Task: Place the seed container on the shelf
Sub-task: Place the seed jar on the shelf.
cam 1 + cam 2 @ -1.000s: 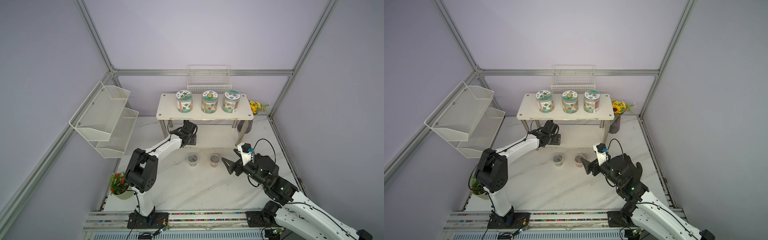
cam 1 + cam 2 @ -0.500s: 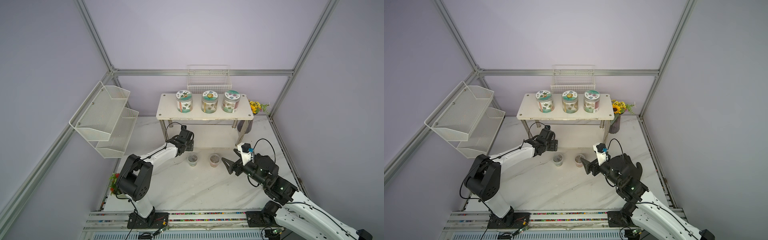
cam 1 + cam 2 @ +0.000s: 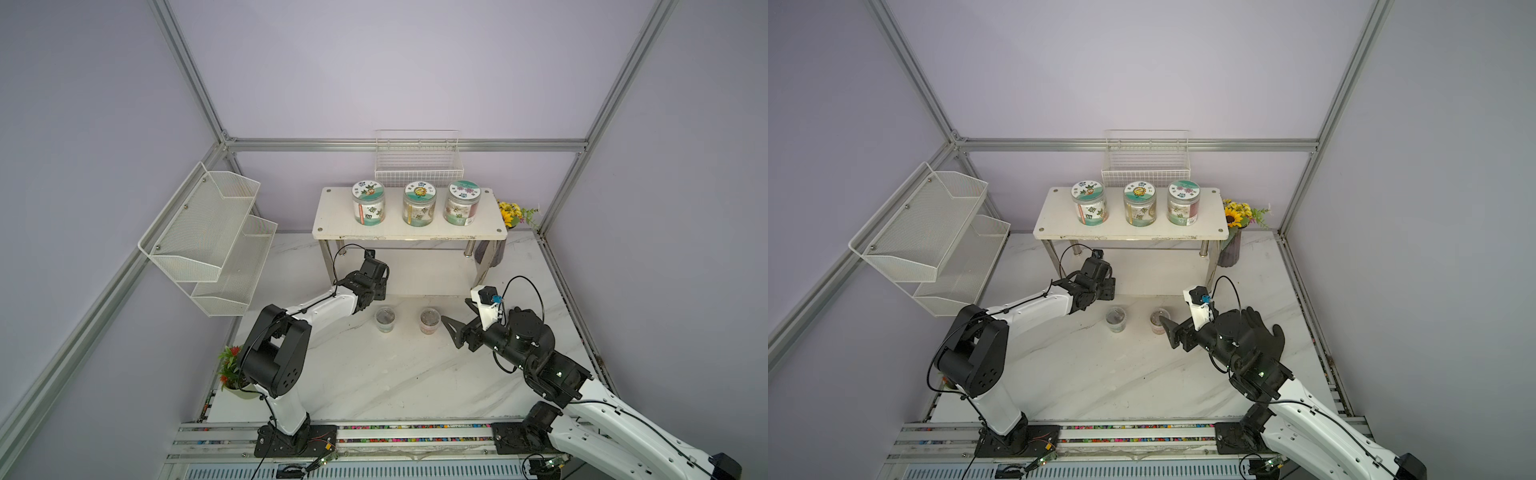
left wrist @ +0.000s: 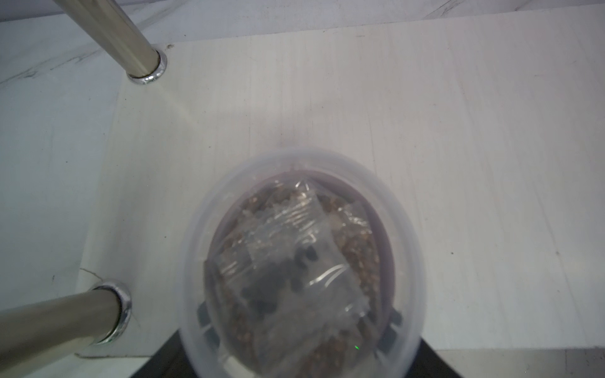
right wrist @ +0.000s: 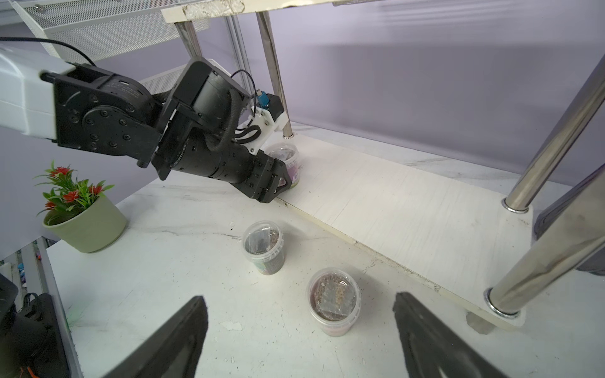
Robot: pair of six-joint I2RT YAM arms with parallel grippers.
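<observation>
The seed container [image 4: 299,261] is a clear tub with a cloudy lid, with brown seeds and a plastic packet inside. It stands on the lower board of the shelf [image 5: 409,209], near a corner leg [image 4: 131,49]. The left pincer [image 5: 284,181] flanks it; whether it grips I cannot tell. The right pincer [image 5: 298,299] hangs wide open and empty over the counter [image 5: 183,261], near two more tubs [image 5: 263,242]. Three jars [image 3: 419,203] stand on the top board.
</observation>
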